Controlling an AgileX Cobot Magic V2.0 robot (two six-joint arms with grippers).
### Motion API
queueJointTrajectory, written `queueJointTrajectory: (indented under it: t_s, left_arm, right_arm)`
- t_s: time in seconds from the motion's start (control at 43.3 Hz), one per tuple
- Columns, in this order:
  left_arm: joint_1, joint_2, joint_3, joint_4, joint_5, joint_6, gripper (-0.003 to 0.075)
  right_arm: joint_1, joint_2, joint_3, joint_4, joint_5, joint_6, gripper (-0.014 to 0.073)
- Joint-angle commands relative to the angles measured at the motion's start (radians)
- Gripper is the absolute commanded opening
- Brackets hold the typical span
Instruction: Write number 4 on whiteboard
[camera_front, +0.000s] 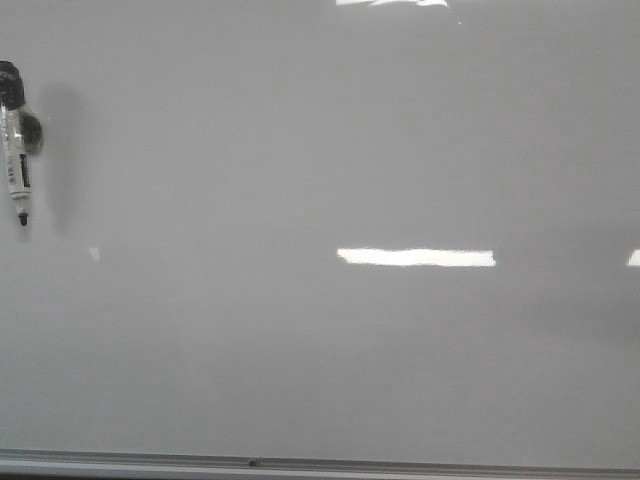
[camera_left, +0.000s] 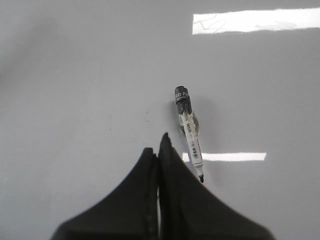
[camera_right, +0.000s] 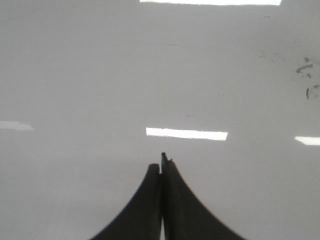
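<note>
Whiteboard (camera_front: 330, 150) fills front view, blank, metal strip (camera_front: 320, 462) at 6 o'clock; marker (camera_front: 15, 145) at 9 o'clock, tip toward 6, label unreadable. Left wrist: left gripper (camera_left: 159, 150) pressed closed, empty, marker just beside, apart. Right wrist: right gripper (camera_right: 161, 162) closed, empty; smudges (camera_right: 307, 75) at 2 o'clock.

The whiteboard (camera_front: 330, 150) looks glossy and smooth with a thin metal edge strip (camera_front: 400, 465); the marker (camera_front: 15, 140) is clear plastic.
</note>
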Motion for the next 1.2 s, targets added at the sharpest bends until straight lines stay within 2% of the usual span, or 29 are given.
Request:
queueJointTrajectory:
  t_s: [0.0,0.67,0.902,1.04,1.179]
  left_arm:
    - [-0.007,-0.014,0.004,-0.009,-0.086,0.001,-0.0020]
    - [-0.007,-0.014,0.004,-0.009,-0.098,0.001,-0.0020]
    - [-0.007,-0.014,0.000,-0.009,-0.179,0.001,-0.0020]
    - [-0.007,-0.014,-0.093,-0.002,-0.172,0.001,-0.0020]
    - [-0.007,-0.004,-0.245,0.030,-0.070,0.001,-0.0020]
  right_arm:
    - [-0.005,-0.020,-0.015,-0.011,-0.083,-0.006,-0.0069]
    - [-0.005,-0.020,-0.015,-0.011,-0.085,-0.006,-0.0069]
    - [-0.005,-0.020,-0.023,-0.011,-0.214,-0.006,-0.0069]
    - [-0.005,-0.020,-0.099,-0.011,-0.179,-0.006,-0.0069]
    - [-0.005,-0.011,-0.233,-0.011,-0.070,-0.006,-0.0069]
